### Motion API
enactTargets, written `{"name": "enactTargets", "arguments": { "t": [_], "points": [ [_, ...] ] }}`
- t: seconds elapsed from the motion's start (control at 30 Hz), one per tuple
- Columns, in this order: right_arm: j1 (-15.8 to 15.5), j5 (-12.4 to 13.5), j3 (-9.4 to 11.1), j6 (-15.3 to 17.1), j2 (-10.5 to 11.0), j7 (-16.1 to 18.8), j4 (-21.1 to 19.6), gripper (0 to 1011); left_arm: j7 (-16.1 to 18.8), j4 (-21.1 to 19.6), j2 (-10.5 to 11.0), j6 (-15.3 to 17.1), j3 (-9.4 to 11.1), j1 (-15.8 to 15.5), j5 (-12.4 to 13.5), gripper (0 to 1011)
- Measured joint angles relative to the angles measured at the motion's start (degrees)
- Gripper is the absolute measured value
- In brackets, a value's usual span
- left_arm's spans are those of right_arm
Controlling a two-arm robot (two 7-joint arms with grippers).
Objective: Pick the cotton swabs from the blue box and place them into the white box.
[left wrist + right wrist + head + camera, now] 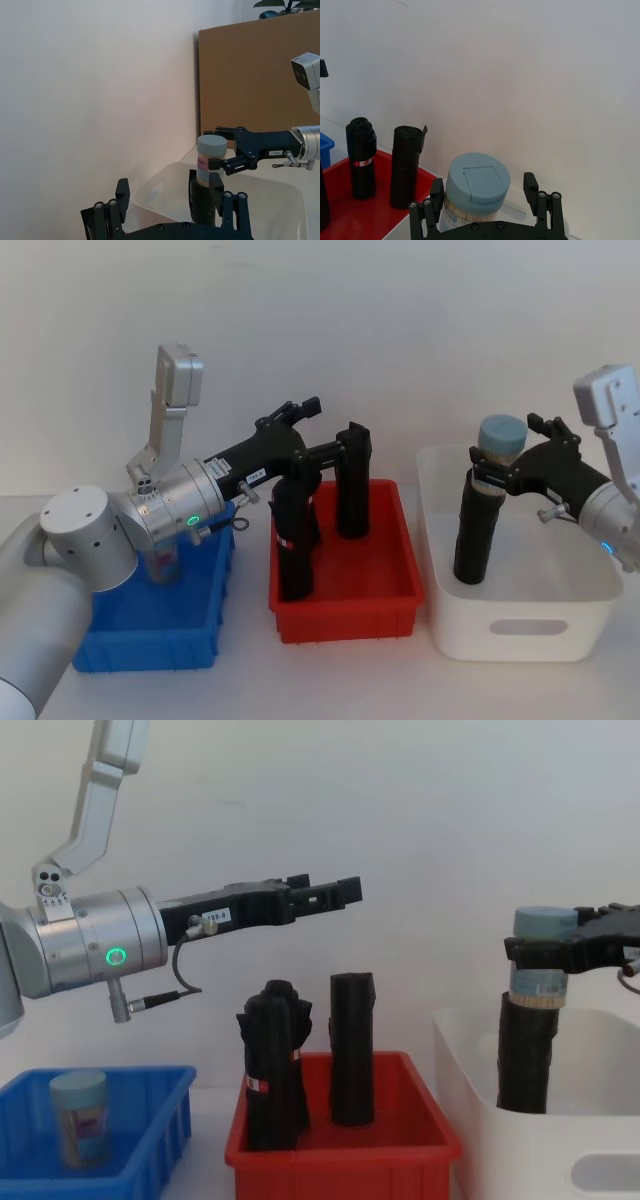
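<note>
At frame centre, the right gripper [216, 163] is open around a swab tub [212, 161] atop a black roll [204, 204] standing in the white box [155, 195]; cardboard [250, 75] fills the upper right.

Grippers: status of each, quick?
Left gripper: open, empty, above the red bin.
Right gripper: open around a cotton swab tub over the white box.

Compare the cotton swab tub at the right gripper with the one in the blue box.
The first tub is between the right gripper's open fingers above the white box, right over a black roll standing there; the other tub stands free on the floor of the blue box. The first one sits high in the chest view, the other low. Both are upright, with pale teal lids and label bands.
</note>
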Motion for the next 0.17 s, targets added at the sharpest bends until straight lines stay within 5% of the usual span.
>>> {"name": "enactTargets", "arguments": {
  "t": [0.17],
  "points": [
    [-0.02,0.07,0.00,0.00,0.03,-0.05,-0.01,1001,0.00,0.00,0.00,0.00,0.00,0.00,0.00,1004]
  ]
}}
